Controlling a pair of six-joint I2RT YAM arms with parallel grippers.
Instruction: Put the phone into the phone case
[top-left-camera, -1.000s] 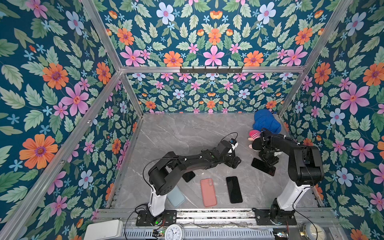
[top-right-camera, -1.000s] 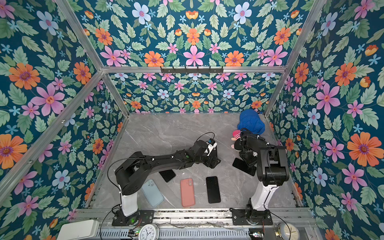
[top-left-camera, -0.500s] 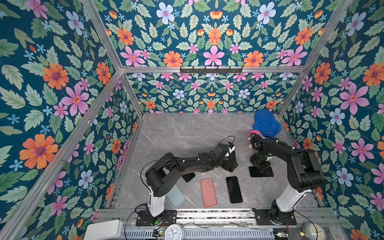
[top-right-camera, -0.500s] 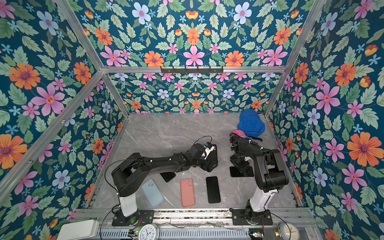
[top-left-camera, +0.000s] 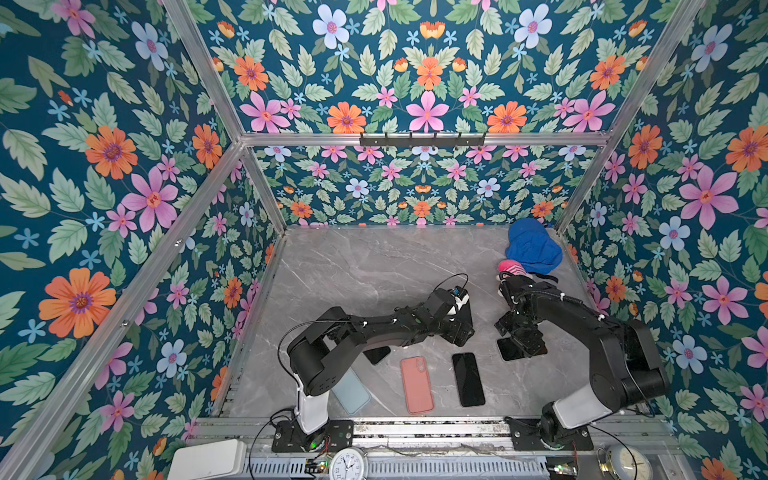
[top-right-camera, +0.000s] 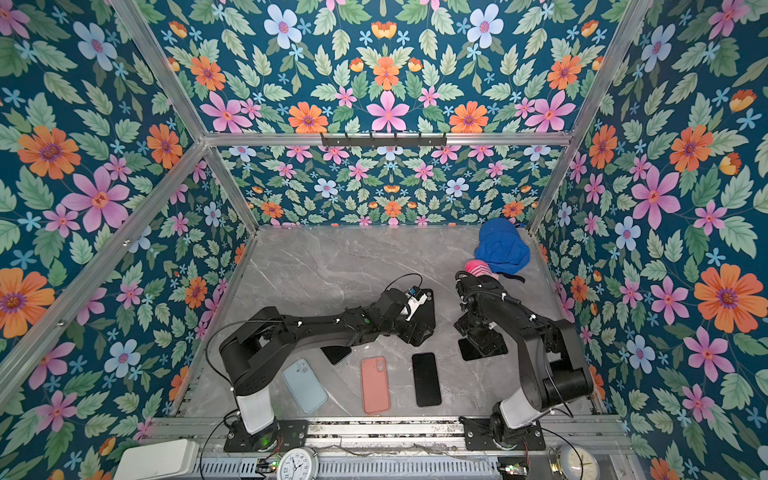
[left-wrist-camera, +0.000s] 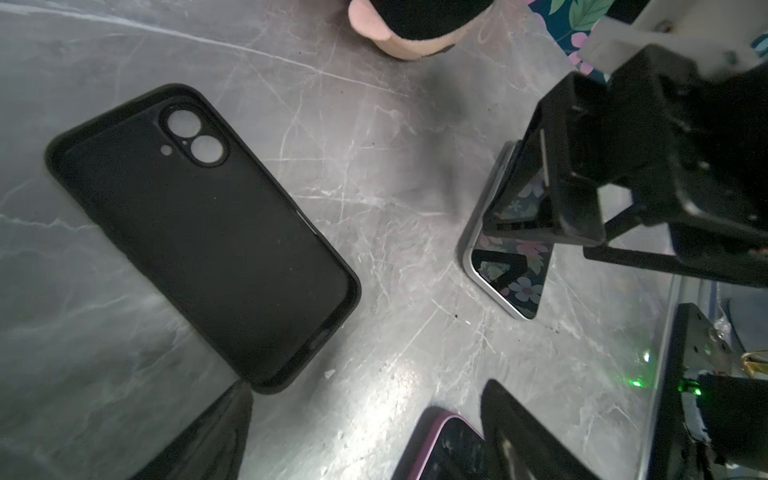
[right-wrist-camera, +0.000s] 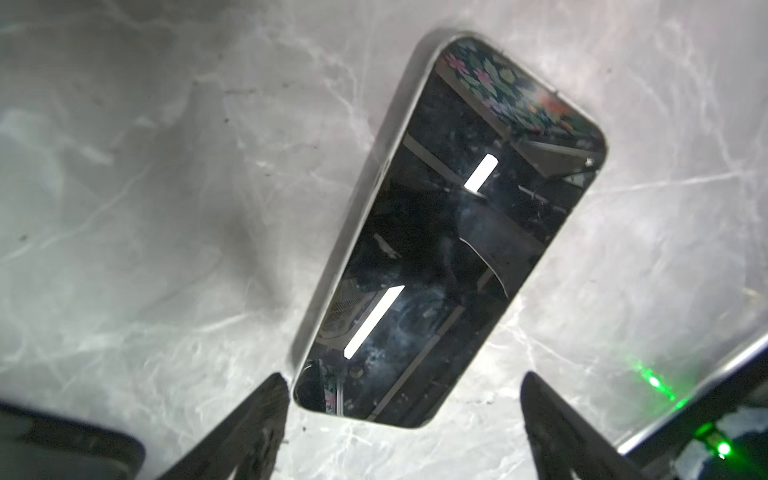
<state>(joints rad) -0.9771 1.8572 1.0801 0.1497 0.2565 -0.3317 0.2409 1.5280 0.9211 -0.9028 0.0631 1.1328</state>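
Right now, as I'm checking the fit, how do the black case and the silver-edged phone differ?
The black case is matte and hollow, open side up, camera holes showing; the silver-edged phone is glossy, its screen mirroring the floral walls. The black case lies by the open left gripper; the silver-edged phone lies under the open right gripper. Both rest on the marble table, similar in outline.

Twin matte-black arms
Left arm and right arm are each showing a white lower column, and a thin black cable is looping above the left wrist.
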